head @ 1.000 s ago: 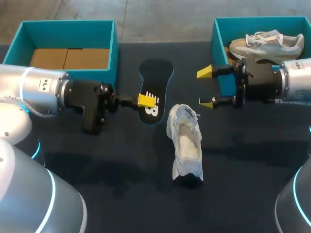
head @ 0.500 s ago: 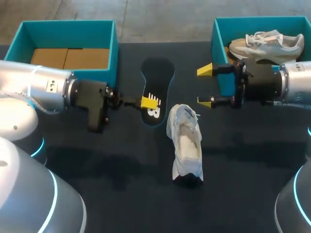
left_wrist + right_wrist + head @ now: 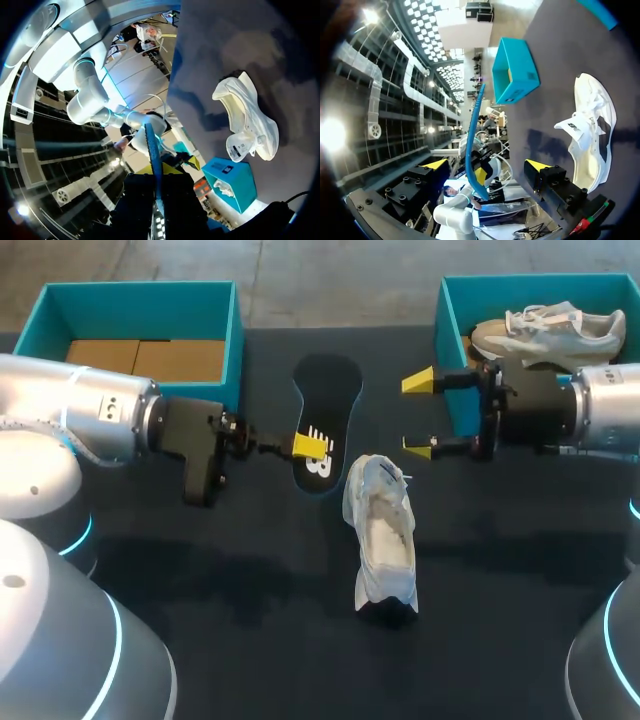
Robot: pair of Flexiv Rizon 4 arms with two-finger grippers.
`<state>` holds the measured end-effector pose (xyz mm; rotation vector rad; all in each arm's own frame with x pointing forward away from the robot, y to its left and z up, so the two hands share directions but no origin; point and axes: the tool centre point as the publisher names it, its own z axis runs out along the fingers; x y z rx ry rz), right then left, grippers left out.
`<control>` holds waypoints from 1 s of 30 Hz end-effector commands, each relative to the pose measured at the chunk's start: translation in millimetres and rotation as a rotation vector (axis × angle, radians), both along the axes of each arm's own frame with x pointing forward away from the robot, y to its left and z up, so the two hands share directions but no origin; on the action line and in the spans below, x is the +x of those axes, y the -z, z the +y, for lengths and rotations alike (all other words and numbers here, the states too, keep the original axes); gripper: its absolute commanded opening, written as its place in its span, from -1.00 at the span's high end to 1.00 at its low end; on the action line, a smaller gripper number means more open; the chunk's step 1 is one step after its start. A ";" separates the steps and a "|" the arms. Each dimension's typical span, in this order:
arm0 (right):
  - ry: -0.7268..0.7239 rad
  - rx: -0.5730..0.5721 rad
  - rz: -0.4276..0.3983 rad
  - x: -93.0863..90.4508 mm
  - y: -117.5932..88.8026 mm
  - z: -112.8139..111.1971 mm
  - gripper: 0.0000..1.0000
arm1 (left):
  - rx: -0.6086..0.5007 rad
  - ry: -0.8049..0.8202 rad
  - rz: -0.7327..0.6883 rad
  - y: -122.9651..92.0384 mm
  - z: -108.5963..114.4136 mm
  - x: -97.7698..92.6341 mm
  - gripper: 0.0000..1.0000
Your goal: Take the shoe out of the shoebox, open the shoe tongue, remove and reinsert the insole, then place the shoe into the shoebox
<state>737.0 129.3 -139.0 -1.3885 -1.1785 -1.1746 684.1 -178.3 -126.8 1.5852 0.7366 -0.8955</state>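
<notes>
My left gripper (image 3: 308, 447) is shut on the side edge of the black insole (image 3: 328, 405), which hangs flat high above the dark table. In the left wrist view the insole (image 3: 151, 145) shows edge-on as a thin blue strip clamped in that gripper (image 3: 156, 172). The white shoe (image 3: 382, 535) lies on the table to the right of and nearer than the insole, opening up; it also shows beyond the left gripper as the shoe (image 3: 246, 120). My right gripper (image 3: 418, 416) hovers open, holding nothing, in front of the right shoebox (image 3: 452, 350). Ahead of the right gripper (image 3: 486, 165) are the insole (image 3: 471, 135) and the shoe (image 3: 590, 135).
A second grey shoe (image 3: 548, 330) lies in the right teal shoebox. A left teal box (image 3: 140, 300) at the back left holds brown cardboard. Bare table (image 3: 250, 580) stretches in front of the shoe and the left arm.
My left gripper has carried the insole a little to the right, toward the shoe. The right gripper has barely shifted and stays open.
</notes>
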 end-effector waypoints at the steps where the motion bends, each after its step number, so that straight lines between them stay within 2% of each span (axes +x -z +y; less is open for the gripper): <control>1: -0.006 -0.002 0.000 9.9 -5.5 14.5 -1.00 | -0.002 -0.001 -0.002 1.0 -0.7 -0.3 1.00; 5: -0.019 0.008 0.000 13.2 -11.6 23.3 -1.00 | -0.002 -0.001 -0.002 1.0 -0.7 -0.3 1.00; 12: -0.028 0.008 0.039 23.8 -10.7 39.1 -1.00 | -0.002 -0.001 -0.002 1.0 -0.7 -0.3 1.00; 23: -0.045 0.020 0.037 32.6 -24.2 55.9 -0.99 | -0.002 -0.001 -0.002 1.0 -0.7 -0.3 1.00; 26: -0.044 0.023 0.038 36.1 -25.7 59.6 -0.72 | -0.002 -0.001 -0.002 1.0 -0.7 -0.3 1.00; 30: -0.045 0.020 0.048 39.1 -25.0 65.5 -0.62 | -0.002 -0.001 -0.002 1.0 -0.7 -0.3 1.00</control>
